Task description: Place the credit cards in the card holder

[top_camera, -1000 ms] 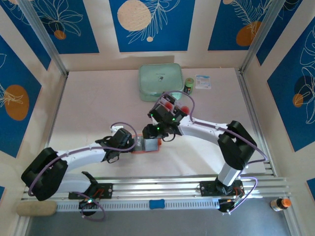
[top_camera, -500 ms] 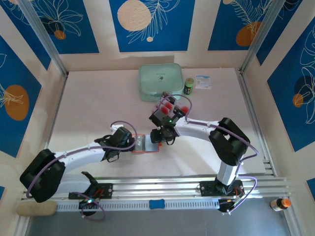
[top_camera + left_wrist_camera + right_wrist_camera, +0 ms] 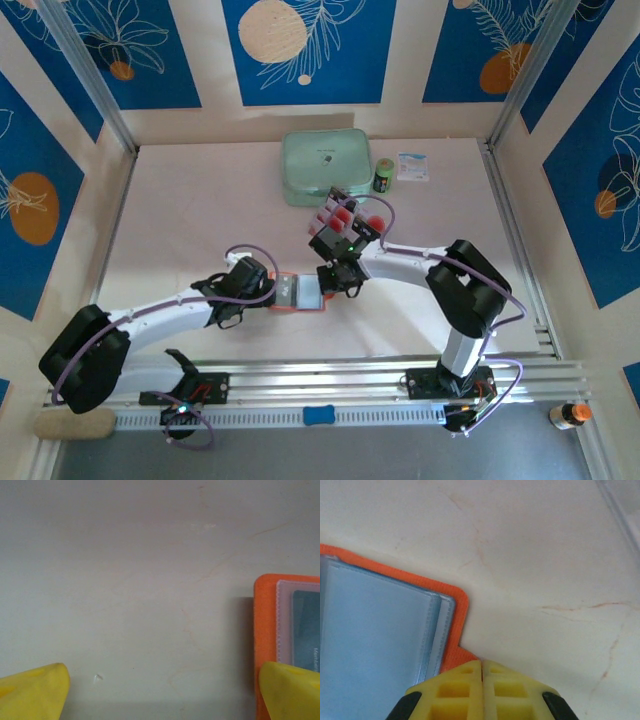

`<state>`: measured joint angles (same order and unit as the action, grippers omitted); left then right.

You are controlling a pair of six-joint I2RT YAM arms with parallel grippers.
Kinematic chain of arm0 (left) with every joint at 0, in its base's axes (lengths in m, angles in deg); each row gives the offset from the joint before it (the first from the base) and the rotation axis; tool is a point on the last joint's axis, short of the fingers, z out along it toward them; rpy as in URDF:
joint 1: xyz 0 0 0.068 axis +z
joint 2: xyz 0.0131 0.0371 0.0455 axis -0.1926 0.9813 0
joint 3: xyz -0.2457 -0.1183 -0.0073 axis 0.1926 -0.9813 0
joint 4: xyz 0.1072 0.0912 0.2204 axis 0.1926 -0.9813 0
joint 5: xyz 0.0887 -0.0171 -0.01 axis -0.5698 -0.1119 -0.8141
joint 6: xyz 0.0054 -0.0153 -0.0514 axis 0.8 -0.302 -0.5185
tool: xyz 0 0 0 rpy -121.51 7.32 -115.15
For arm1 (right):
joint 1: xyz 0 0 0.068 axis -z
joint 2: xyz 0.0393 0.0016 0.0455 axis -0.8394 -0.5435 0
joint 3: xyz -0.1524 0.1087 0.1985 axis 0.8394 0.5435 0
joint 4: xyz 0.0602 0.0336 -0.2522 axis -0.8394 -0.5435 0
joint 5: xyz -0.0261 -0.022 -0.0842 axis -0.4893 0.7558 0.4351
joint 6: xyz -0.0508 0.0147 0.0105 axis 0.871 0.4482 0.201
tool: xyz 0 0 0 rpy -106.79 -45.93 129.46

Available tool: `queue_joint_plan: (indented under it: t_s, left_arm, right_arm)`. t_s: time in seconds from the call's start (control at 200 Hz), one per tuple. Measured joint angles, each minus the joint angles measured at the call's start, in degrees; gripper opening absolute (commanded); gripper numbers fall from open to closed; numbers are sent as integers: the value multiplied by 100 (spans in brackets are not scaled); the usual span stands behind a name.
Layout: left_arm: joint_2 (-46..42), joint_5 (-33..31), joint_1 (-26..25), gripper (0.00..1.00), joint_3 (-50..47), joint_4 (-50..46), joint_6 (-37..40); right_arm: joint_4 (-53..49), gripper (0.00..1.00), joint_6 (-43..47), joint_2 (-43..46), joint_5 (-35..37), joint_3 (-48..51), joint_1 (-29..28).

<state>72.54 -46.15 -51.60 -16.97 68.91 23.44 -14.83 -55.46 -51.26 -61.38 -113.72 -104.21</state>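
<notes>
The card holder (image 3: 298, 294) lies open on the table, orange with clear sleeves (image 3: 375, 635). My right gripper (image 3: 482, 667) is shut on the small orange tab at the holder's right edge, and stands at that edge in the top view (image 3: 330, 287). My left gripper (image 3: 162, 695) is open and low over the table at the holder's left edge (image 3: 265, 630); its right fingertip (image 3: 292, 690) overlaps that orange edge. The credit cards (image 3: 343, 213), with red circles, stand in a clear tray behind the right wrist.
A mint-green case (image 3: 325, 165) lies at the back, with a small green jar (image 3: 384, 175) and a white packet (image 3: 412, 166) to its right. Metal rails (image 3: 320, 380) run along the near edge. A small orange bottle (image 3: 572, 413) stands outside at front right.
My right gripper has closed from half open and shifted to the holder's right edge, onto its tab. The left arm has stayed put.
</notes>
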Motion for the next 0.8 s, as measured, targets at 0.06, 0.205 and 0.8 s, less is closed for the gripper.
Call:
queue_joint_plan:
  t_s: [0.06,0.205,0.8]
  left_arm:
    - [13,33,0,96,0,33,-2]
    - [116,125,0,96,0,114,-2]
    - [382,177,0,96,-2,293,-2]
  right_arm:
    - [-2,0,2,39,2,37,22]
    - [-4,23,48,48,4,50,52]
    - [251,0,-144,599,-876,-289,52]
